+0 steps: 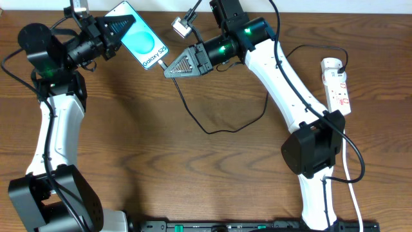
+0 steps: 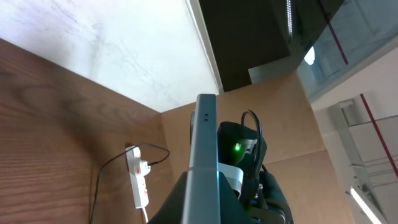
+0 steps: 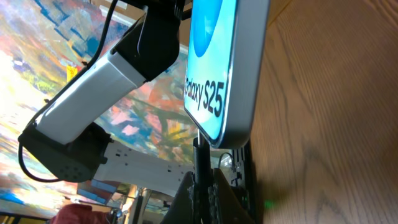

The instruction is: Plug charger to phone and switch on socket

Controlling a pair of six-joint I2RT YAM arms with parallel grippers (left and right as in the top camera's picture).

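The left gripper is clamped on the rectangular teal-screened smartphone near the far edge of the brown wooden table. The right gripper, jaws closed, pinches the plug tip of the thin black charger cable at the phone's lower end. The white elongated power strip lies well apart, on the right.

Brown wooden table, white wall, colourful mural
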